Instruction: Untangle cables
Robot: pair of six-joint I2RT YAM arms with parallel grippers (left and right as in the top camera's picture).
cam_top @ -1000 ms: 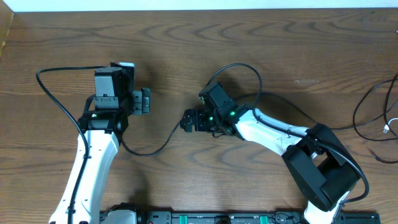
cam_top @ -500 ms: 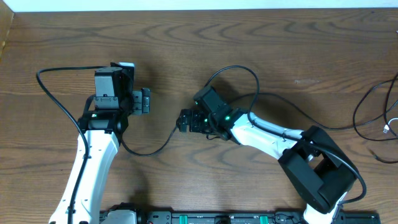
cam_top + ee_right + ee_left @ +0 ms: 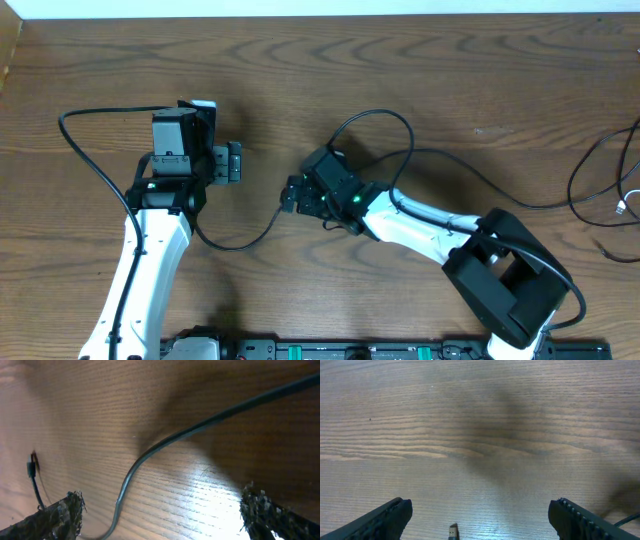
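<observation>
Now the right claw (image 3: pixel 290 196) hangs low over the table (image 3: pixel 420 60) with its fingers spread wide. It holds nothing. The black cord (image 3: pixel 240 243) lies flat on the wood right at this claw. In the right wrist view the cord (image 3: pixel 165 442) crosses the gap between the two fingers (image 3: pixel 65 515) on a slant. From above, its long axis goes left and a little near from the claw, in a soft curve that passes beside the left arm (image 3: pixel 150 250). So the right claw is the nearer one, I think, and a straight drop with a closing should catch the cord.

The left claw (image 3: pixel 232 162) is also wide and empty. It is farther left, and its own view shows a small plug (image 3: pixel 453 531) between its fingers, at the lower edge. A white cord (image 3: pixel 623 206) and more black cords (image 3: pixel 580 175) lie well apart, at the right edge of the table.

Compared with one second ago, the right arm (image 3: pixel 420 215) has stretched more to the left and carried its claw with it. The left arm has not moved, and both claws stayed wide.
</observation>
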